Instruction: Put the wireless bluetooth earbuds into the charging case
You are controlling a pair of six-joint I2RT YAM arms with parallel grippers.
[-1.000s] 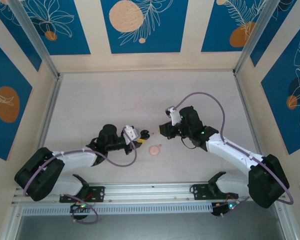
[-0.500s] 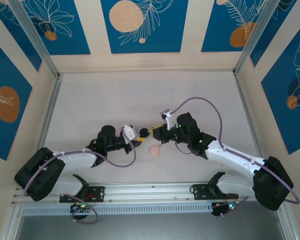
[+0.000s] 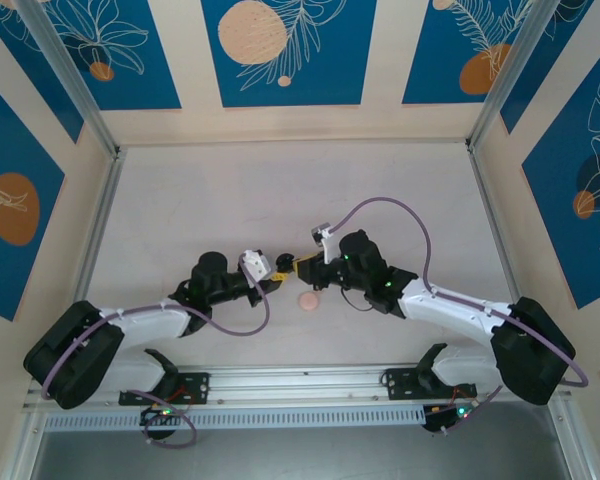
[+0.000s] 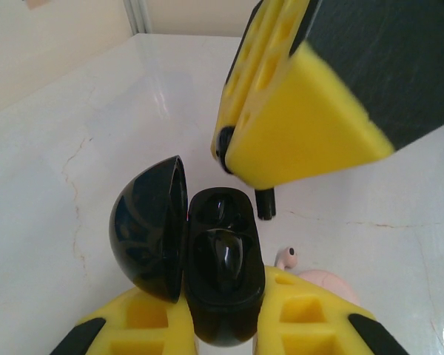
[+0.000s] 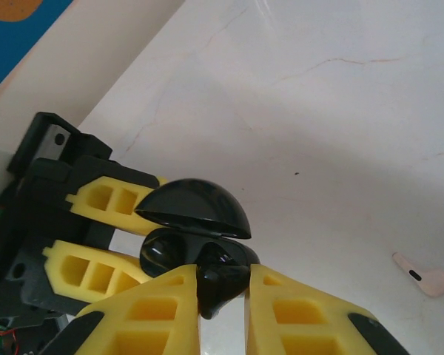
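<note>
Left gripper (image 4: 223,322): clamped around the lower body of the black charging case (image 4: 216,307), lid (image 4: 144,229) hinged wide to one side, wells facing up. Right gripper (image 5: 222,296): pinched narrowly on a black earbud (image 5: 220,282), held directly over the case with the stem pointing down, just above the wells. Contact between bud and case not confirmable.

Compared with one second earlier: right arm swung leftward and inward. Right gripper formerly a short way from the left one, now meeting it over the case. Left arm in nearly the same place. Pink case (image 3: 308,299) unmoved on the table, just on the near side of both grippers.

Noted on the surface: one pale pink earbud (image 5: 422,279) lying loose, just beside the pink case. Table (image 3: 230,200) white and glossy, marble-like, with faint brownish veins.

Enclosure: beige walls carrying blue panels (image 3: 280,50) with orange discs and white leaf outlines. Aluminium posts (image 3: 75,85) at the rear corners. Slotted rail (image 3: 300,380) along the near edge, bearing both arm bases.
</note>
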